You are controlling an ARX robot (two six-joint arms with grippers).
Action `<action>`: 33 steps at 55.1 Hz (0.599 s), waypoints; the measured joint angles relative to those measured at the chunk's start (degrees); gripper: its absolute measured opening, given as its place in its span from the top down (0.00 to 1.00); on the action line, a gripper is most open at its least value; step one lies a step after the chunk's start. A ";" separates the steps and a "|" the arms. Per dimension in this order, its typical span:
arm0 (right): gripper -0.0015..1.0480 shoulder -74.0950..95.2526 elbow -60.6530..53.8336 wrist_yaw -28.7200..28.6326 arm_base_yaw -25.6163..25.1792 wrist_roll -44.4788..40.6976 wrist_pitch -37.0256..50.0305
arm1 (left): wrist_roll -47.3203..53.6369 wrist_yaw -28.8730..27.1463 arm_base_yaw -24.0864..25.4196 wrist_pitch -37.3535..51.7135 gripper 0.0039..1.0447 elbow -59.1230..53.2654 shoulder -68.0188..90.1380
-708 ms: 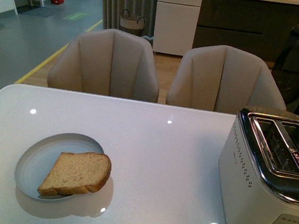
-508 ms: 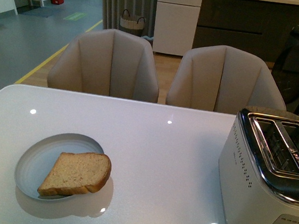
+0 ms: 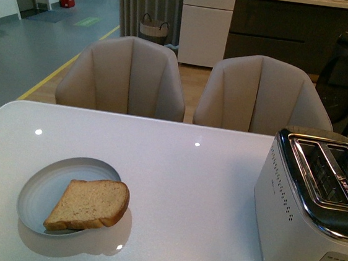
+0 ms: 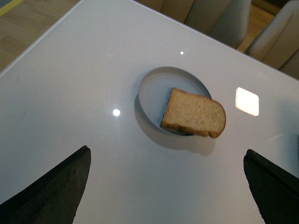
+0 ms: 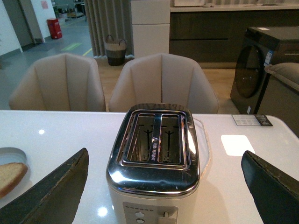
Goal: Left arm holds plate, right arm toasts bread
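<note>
Shifting a touch lower in frame is all that changes against the earlier front pictures. The camera has tipped a little, but nothing on the tabletop (image 3: 188,169) has moved.

The left hand (image 4: 167,149) is not in the front view. Its wrist view shows both dark fingers (image 4: 51,191) spread wide with nothing between them, hanging above the tabletop and looking down at the plate, so it is open, empty and touching nothing.

The plate (image 3: 40,188) sits flat toward the left near corner of the tabletop, in from both edges. The bread (image 3: 89,204) lies on it, a single slice, with its rounded top poking out over the rim on the side facing the toaster, same pose as before.

The toaster (image 3: 304,225) stands at the right edge near the front, both slots up and empty, well apart from the plate. The right hand (image 5: 164,151) also has its fingers wide apart and holds nothing. The toaster is straight ahead of it, and the bread is just visible at the side of that view.

Judgement: the task is not started, since the plate is unheld, the bread ungrasped and the slots free. The likely next move is the left hand coming down to pin the plate rim, then the right hand crossing for the slice. The overhanging end offers an easy pinch spot.
</note>
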 joint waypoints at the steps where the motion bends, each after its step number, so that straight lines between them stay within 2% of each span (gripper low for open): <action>1: 0.08 0.00 0.00 0.00 0.00 0.00 0.00 | -0.09 0.24 0.15 2.25 0.07 0.44 2.45; 5: 0.08 0.00 0.00 0.00 0.00 0.00 0.00 | -0.70 1.66 0.63 10.40 0.07 2.29 11.93; 12: 0.09 0.00 0.00 0.00 0.00 0.00 0.00 | -2.56 -0.02 0.66 23.23 0.07 6.75 30.75; 26: 0.08 0.02 0.00 0.00 0.00 0.00 0.00 | -5.88 -2.71 -3.56 30.69 0.07 15.74 55.52; 33: 0.09 0.02 0.00 0.00 0.00 0.00 0.00 | -6.78 -2.84 -4.04 32.59 0.07 19.47 63.73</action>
